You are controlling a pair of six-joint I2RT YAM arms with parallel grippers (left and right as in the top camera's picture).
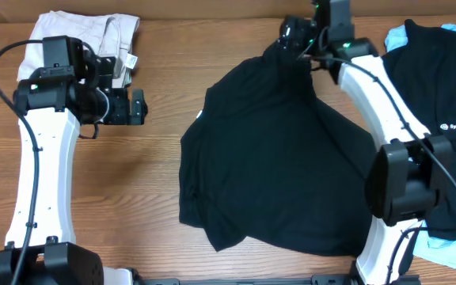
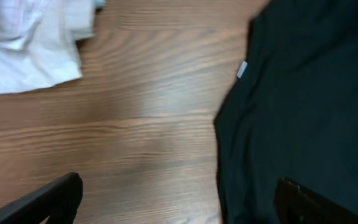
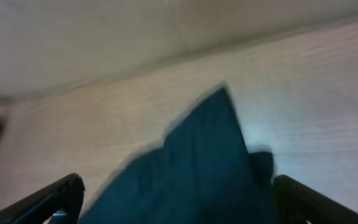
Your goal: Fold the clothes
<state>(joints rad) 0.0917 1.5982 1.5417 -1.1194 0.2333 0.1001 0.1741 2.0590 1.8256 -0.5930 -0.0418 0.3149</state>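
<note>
A plain black T-shirt lies spread and rumpled across the middle of the wooden table. My right gripper hovers at its far top edge. In the right wrist view this gripper is open, and a raised peak of the black T-shirt sits between its wide-apart fingers. My left gripper is open over bare wood, left of the shirt. In the left wrist view the left gripper has the black T-shirt edge under its right finger.
Beige trousers lie bunched at the far left corner, partly under the left arm, and show pale in the left wrist view. A black shirt with a white logo lies at the right over a light-blue garment.
</note>
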